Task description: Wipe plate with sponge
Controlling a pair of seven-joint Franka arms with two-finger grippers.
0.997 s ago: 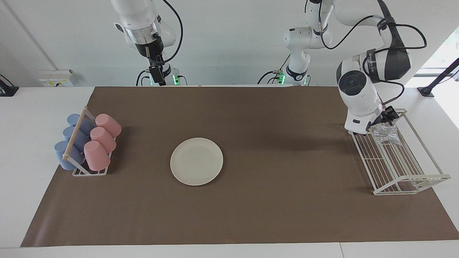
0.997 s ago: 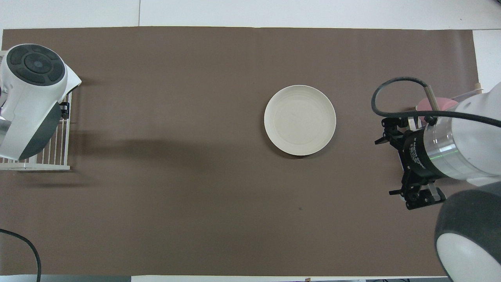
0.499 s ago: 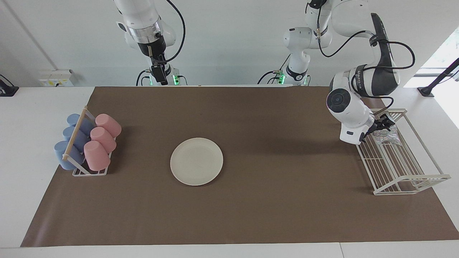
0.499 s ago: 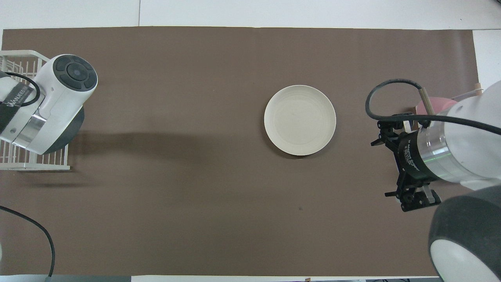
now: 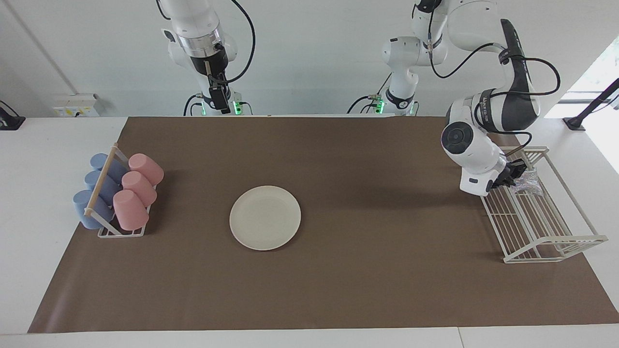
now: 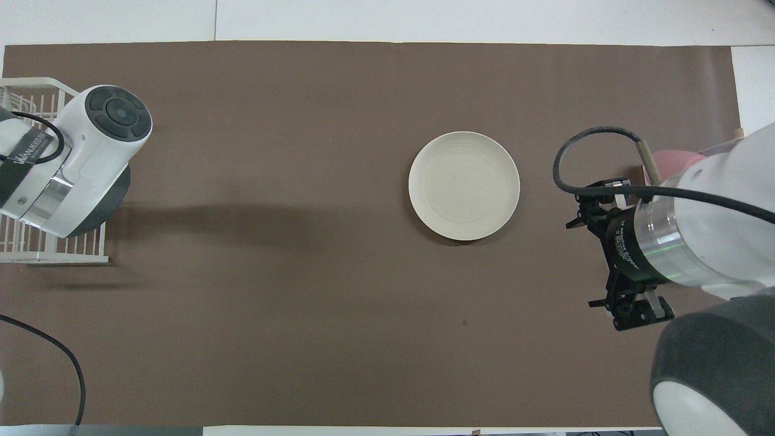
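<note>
Sponge (image 5: 528, 181), shiny crinkled mesh, at left hand (image 5: 512, 177); plate (image 5: 265, 217) smooth, round.

I work at a white table (image 5: 43, 145) covered by a wide brown mat (image 5: 338, 270). A plain white wall (image 5: 309, 58) rises along my edge of it, with a power strip (image 5: 75, 105) mounted low toward my right arm's end. Daylight comes through a window (image 5: 599, 72) at my left arm's end.
</note>
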